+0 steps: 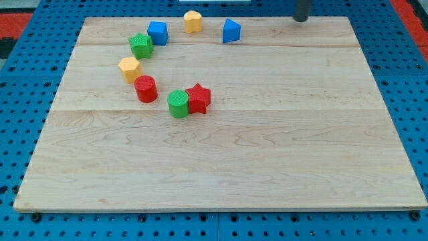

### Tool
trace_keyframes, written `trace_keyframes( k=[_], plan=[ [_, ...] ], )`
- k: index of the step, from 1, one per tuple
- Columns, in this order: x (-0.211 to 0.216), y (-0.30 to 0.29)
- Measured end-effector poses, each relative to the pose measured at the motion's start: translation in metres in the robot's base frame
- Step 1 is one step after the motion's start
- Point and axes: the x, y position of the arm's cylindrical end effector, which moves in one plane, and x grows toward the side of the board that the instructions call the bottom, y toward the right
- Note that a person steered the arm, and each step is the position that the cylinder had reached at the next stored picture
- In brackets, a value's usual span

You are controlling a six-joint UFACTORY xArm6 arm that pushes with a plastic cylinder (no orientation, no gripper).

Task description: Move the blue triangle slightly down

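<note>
Wooden board (267,147) with blocks. Blue triangle (231,31) lies near the view's top edge, at 3 o'clock from a yellow block (192,21). My tip (300,19), a bare rod touching nothing, stands well apart at the triangle's 3 o'clock.

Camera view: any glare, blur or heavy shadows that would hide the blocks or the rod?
Camera view: lighting is even and soft; the blue triangle and the other blocks are sharp, with only faint shadows; mild sheen on the wooden board, no blown glare; my tip at the view's top looks slightly blurred, right of the triangle.
</note>
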Motion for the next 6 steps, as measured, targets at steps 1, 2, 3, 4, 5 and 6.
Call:
trace_keyframes(
  k=[1,2,3,4,5,6],
  plan=[
    [0.006,-0.122],
    [0.006,-0.166],
    [0.029,-0.148],
    [0.061,-0.135],
    [0.089,-0.165],
    [0.112,-0.256]
  ],
)
